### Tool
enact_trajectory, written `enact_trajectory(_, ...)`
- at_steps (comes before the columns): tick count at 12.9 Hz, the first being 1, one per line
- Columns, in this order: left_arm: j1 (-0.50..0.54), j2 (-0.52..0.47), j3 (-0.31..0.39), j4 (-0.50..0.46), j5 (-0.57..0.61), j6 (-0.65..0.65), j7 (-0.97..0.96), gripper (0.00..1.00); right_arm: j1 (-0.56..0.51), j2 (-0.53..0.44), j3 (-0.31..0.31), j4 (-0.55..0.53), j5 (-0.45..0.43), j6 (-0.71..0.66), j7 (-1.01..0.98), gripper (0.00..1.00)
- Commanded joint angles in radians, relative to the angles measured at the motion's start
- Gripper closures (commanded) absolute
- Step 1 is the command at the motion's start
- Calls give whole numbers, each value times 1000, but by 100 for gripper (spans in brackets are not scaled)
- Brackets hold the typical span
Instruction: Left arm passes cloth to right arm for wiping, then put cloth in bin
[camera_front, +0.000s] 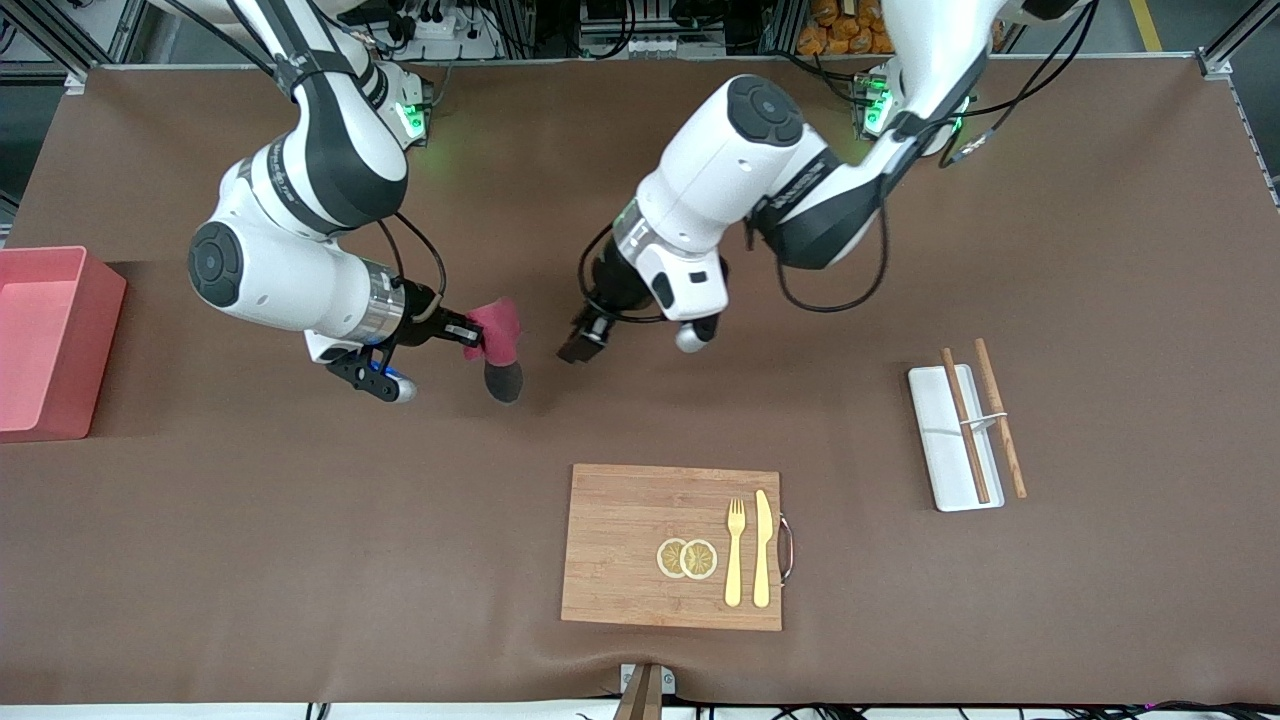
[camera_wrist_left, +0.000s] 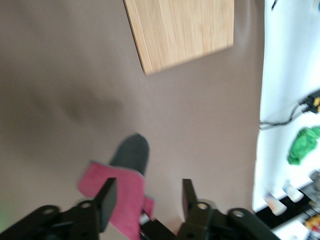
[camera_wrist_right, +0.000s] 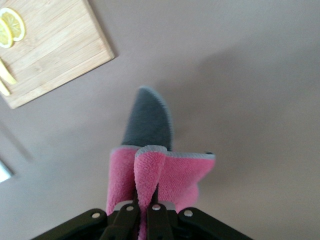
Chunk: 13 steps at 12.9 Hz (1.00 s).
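Now the right gripper (camera_front: 470, 335) has its jaws clamped tight on the cloth (camera_front: 497, 345), which hangs in the air over the table (camera_front: 300, 520). The left gripper (camera_front: 580, 345) is just beside it, jaws apart and holding nothing.

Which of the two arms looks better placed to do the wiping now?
The right. Its right gripper is shut on the cloth, which hangs above the table. The left gripper is open and empty beside it.

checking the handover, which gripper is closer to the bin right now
Right. The right gripper, shut on the cloth, hangs beside the bin's end of the table; the left gripper is open over mid-table.
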Motion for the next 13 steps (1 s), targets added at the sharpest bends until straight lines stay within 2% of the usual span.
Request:
enact_trajectory(1, 60, -94, 0, -19, 22, -203, 147, 0, -42, 19, 3, -5, -153, 0, -154, 100)
enact_trajectory(3, 126, -140, 0, -22, 22, -344, 340, 0, -99, 71, 3, -8, -225, -11, -214, 100)
enact_trajectory(6, 229, -192, -2, -24, 22, -507, 598, 0, -206, 168, 3, -18, -232, -12, -387, 100)
enact_trajectory(8, 278, -223, -2, -24, 20, -582, 722, 0, -275, 212, 2, -18, -258, -5, -455, 100)
enact_trajectory(10, 336, -253, -3, -24, 20, -648, 857, 0, -352, 258, 2, -21, -339, 13, -533, 100)
enact_trajectory(13, 409, -287, -3, -24, 20, -734, 1051, 0, -499, 305, 3, -32, -396, 95, -758, 100)
